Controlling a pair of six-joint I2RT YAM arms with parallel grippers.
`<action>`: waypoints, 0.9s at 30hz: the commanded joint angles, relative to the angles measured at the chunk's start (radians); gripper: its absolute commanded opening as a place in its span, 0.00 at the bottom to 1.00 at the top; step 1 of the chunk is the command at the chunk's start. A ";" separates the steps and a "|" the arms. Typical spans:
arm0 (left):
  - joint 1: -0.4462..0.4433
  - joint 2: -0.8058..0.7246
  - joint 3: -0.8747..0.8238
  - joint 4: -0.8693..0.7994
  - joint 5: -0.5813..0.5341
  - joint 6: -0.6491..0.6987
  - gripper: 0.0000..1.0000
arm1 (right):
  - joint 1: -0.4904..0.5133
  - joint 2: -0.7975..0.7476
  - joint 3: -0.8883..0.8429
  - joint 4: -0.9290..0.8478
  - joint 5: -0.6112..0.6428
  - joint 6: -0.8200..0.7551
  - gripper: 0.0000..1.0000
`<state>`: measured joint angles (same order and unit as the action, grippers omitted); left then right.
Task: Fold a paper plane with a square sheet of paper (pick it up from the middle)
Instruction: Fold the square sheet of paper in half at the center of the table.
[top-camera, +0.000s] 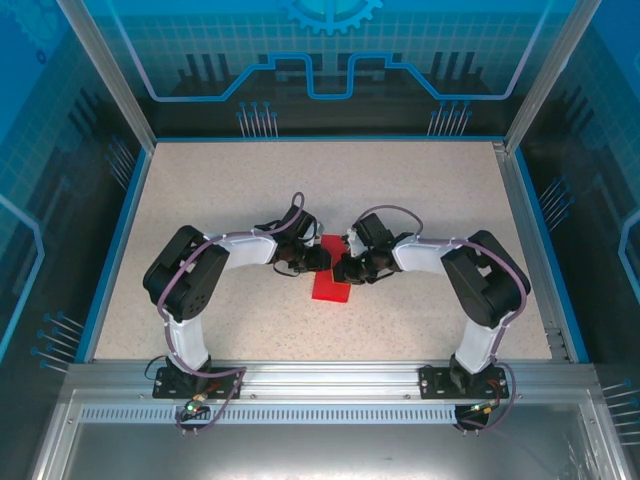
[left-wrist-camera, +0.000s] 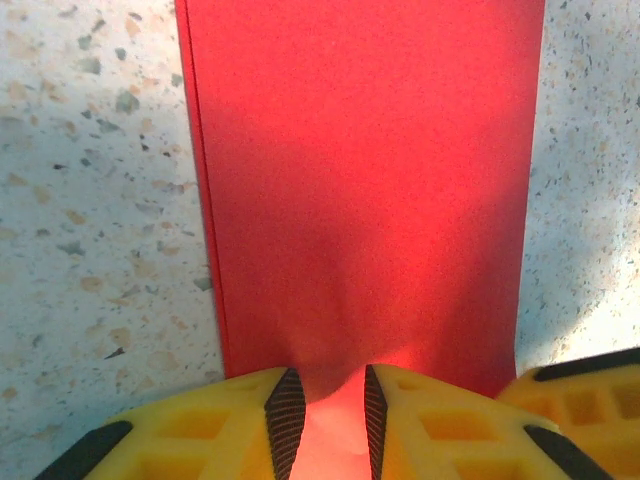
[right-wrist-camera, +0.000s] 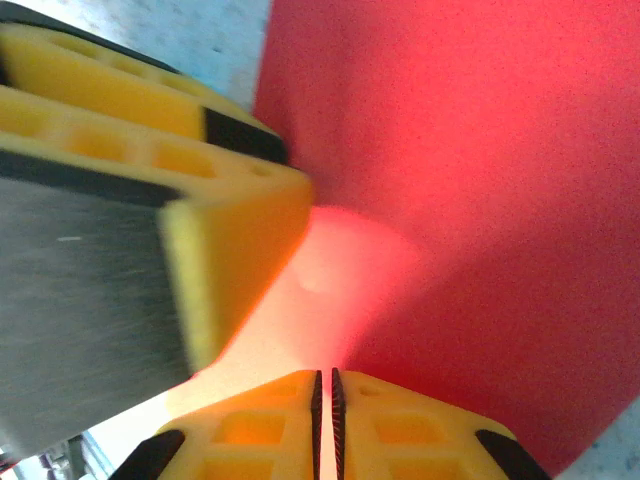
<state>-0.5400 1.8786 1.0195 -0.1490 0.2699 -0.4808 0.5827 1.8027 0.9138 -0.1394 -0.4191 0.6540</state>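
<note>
Top external: creasing the square sheet of paper (top-camera: 330, 287)
Your right hand (right-wrist-camera: 325, 378) is nearly shut on top of it (left hand (left-wrist-camera: 325, 388) gaping slightly); be lifting gently.

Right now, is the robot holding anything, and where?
Perhaps the red paper, at the middle of its length: the right gripper is nearly shut on top of it, holding nothing; the left gripper's fingertips rest on the paper's face, grip unclear.

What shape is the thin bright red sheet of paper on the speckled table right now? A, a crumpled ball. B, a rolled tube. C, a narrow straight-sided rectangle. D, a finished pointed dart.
C: the thin bright red sheet of paper lies on the speckled table as a strip with parallel long edges and no point.
</note>
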 joint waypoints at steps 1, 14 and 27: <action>0.016 0.114 -0.073 -0.181 -0.128 0.048 0.31 | 0.009 0.028 0.003 -0.009 0.023 -0.006 0.14; 0.038 0.116 -0.081 -0.185 -0.127 0.060 0.31 | 0.009 0.023 -0.049 -0.101 -0.026 -0.090 0.14; 0.055 0.109 -0.070 -0.218 -0.133 0.081 0.31 | 0.012 -0.089 -0.191 -0.146 -0.031 -0.154 0.14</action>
<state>-0.5247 1.8812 1.0187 -0.1524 0.3046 -0.4423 0.5823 1.7203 0.7788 -0.1150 -0.4385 0.5289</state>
